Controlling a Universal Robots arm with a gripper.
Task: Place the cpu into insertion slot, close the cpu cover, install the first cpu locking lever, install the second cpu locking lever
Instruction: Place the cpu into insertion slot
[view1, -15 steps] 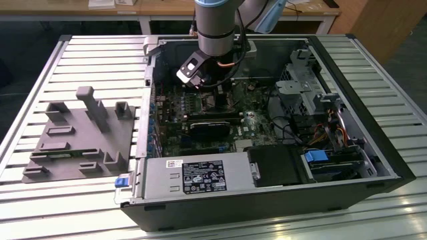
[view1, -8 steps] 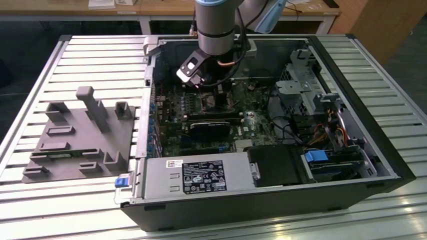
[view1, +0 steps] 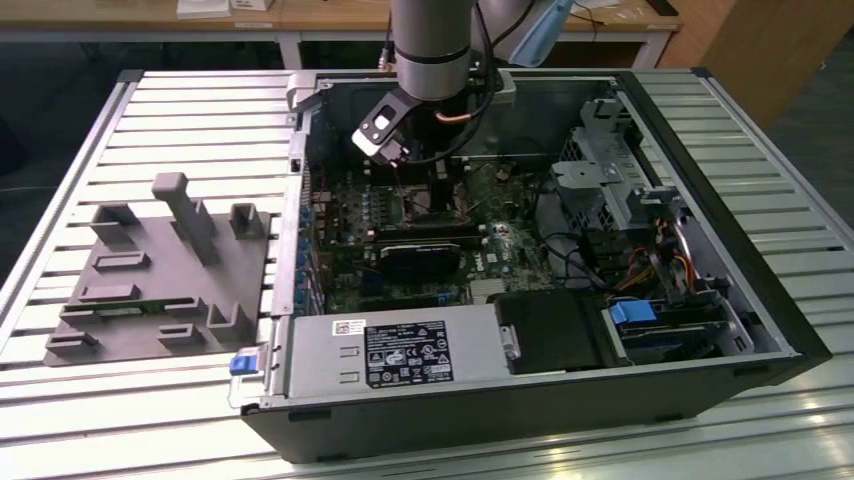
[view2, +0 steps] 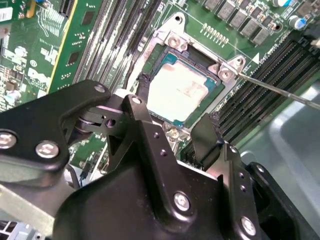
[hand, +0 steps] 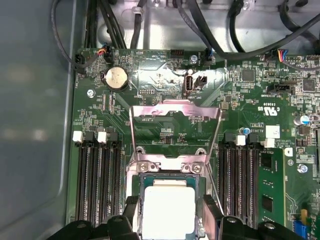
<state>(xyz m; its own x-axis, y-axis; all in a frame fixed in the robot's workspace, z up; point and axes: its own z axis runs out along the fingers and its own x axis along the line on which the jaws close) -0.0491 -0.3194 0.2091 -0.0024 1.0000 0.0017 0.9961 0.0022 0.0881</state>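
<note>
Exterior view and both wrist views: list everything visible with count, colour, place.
cpu: one, silver-grey, lying in the insertion slot
insertion slot: one, dark with metal rim, on the circuit board
cpu cover: one, silver, swung open beside the insertion slot
circuit board: one, green, inside the computer case
computer case: one, black, open, on the slatted table
fixture: one, grey, exterior view's left of the computer case
slatted table: one, pale metal
arm: one, grey, reaching into the computer case
gripper: one, black, at the cpu

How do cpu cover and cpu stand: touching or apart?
Apart. In the first wrist view the cpu cover is swung open; the cpu lies uncovered.
</note>
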